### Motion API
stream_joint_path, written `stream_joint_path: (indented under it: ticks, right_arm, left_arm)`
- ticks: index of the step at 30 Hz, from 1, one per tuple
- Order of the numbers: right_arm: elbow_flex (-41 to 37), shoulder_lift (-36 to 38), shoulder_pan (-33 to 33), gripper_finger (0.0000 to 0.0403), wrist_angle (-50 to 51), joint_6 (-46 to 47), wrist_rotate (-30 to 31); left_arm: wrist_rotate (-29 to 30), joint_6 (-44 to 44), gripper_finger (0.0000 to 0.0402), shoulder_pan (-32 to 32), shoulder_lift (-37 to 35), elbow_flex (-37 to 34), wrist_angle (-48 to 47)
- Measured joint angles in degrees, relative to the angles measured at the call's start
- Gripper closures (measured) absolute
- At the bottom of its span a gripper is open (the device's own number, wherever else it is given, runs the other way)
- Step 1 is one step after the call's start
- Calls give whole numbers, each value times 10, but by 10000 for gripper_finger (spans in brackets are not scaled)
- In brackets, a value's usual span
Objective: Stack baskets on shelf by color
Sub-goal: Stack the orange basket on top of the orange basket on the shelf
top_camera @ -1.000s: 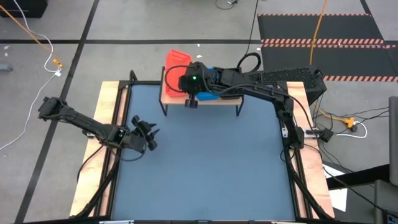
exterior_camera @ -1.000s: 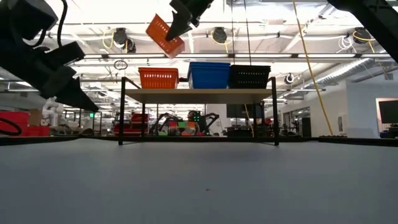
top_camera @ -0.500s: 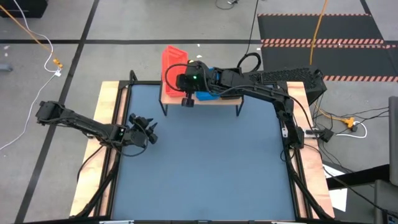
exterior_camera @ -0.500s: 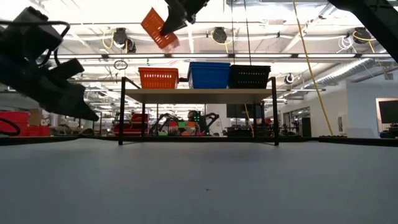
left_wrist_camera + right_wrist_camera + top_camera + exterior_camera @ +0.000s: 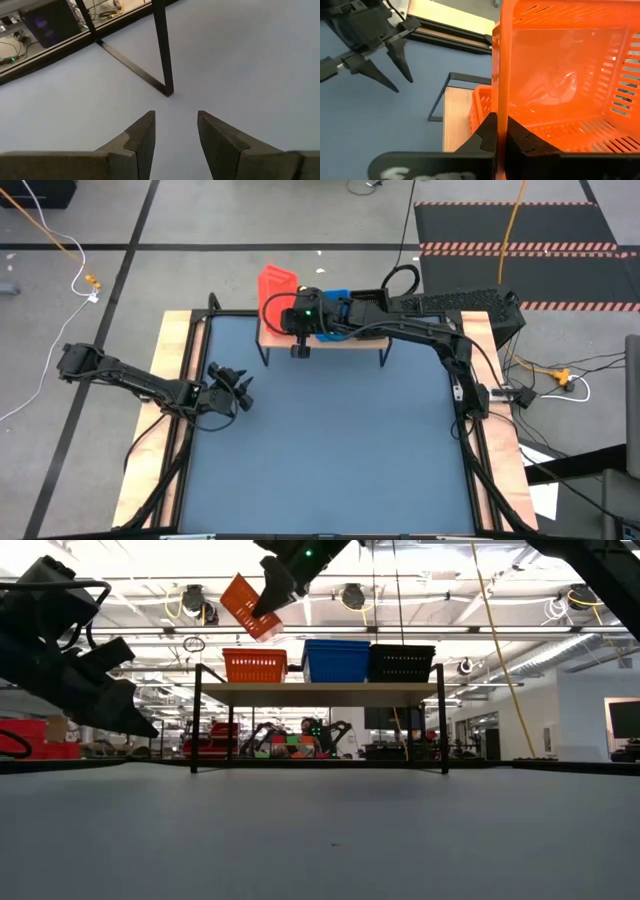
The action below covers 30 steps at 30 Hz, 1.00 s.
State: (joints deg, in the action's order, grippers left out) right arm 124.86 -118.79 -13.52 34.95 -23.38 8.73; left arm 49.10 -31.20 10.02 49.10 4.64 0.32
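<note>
three basket stacks on the shelf (image 5: 320, 693), red (image 5: 254, 665), blue (image 5: 336, 660), black (image 5: 402, 662), one more red basket (image 5: 249, 606) tilted above the red stack, pinched by right gripper (image 5: 501, 137), left gripper (image 5: 175, 135) spread, hovering over tabletop (image 5: 340, 430)

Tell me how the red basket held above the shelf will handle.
The red basket probably stays stiff: pinched by one wall in the right gripper, it keeps its shape. Its thin slotted plastic suggests it is light. Hanging tilted from that single wall, it may swing or land crooked on the red stack.
</note>
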Motion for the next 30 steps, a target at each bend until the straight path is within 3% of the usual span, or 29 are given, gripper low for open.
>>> stream_joint_path:
  ticks: [21, 30]
  right_arm:
    - [0, 0, -18, 387, 52, 48, 1]
    - [0, 0, -18, 323, 51, 35, 9]
  left_arm:
    - [-29, 25, 252, 0, 0, 0, 43]
    - [-38, 25, 252, 0, 0, 0, 43]
